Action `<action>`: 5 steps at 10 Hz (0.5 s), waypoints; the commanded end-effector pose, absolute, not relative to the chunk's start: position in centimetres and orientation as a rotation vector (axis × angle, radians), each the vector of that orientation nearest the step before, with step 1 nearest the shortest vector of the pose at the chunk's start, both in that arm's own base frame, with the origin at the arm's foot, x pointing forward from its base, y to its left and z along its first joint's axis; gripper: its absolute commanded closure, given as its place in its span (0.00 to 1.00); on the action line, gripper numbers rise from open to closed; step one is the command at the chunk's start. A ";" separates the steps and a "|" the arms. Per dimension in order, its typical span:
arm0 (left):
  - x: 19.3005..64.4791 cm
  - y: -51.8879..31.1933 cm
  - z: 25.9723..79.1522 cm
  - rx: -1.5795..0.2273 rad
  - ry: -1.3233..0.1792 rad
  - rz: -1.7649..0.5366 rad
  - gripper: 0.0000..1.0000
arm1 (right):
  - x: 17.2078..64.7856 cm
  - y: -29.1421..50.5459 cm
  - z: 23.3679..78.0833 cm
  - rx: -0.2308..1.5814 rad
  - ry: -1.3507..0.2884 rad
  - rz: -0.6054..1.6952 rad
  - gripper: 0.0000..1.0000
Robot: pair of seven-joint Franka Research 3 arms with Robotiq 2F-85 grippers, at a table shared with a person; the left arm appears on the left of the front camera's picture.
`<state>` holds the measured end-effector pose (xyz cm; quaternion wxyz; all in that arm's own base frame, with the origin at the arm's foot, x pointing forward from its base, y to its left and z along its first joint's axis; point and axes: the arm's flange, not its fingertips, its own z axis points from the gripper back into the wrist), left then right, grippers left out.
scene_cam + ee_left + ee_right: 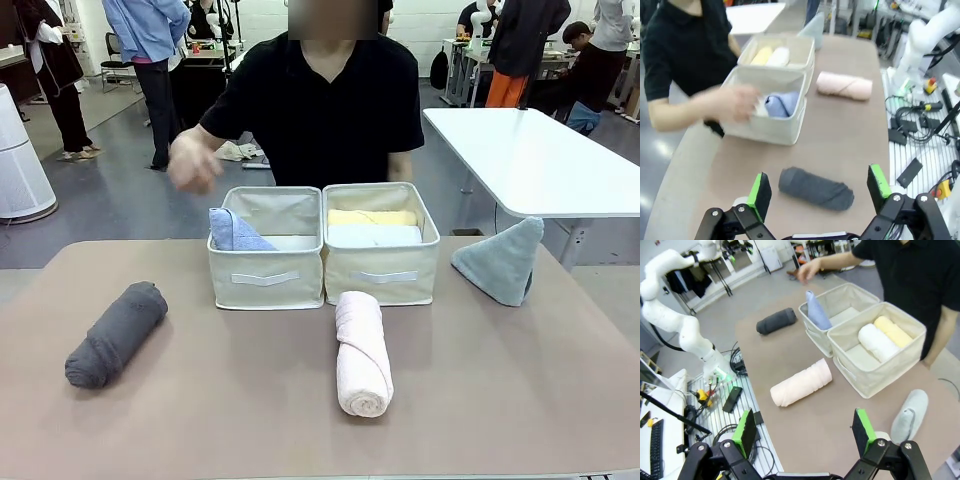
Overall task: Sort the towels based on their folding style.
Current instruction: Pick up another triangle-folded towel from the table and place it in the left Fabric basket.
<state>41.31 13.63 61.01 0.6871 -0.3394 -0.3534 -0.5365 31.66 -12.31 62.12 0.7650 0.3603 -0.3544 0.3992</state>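
Your left gripper (819,189) and right gripper (804,429) both gape empty. The near pink roll (362,352) looks soft and light; pinch across its middle

pink roll (801,382) beside basket (880,371), hand (804,422) spread

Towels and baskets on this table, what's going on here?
A person's hand hovers by the left basket, which holds a lavender-blue triangle towel. The right basket holds a yellow roll and a white roll. A dark grey roll, a pink roll and a grey-green triangle towel lie on the table. Both arms' jaws stand open, holding nothing.
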 end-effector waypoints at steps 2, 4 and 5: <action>43.4 17.0 58.5 -0.873 -0.834 -1.259 0.00 | 31.7 -12.1 62.1 0.795 -0.781 0.878 0.00; 42.8 19.3 57.8 -0.849 -0.877 -1.235 0.00 | 31.7 -12.1 62.1 0.795 -0.781 0.878 0.00; 42.0 20.1 58.1 -0.774 -0.935 -1.199 0.00 | 31.7 -12.1 62.1 0.795 -0.781 0.878 0.00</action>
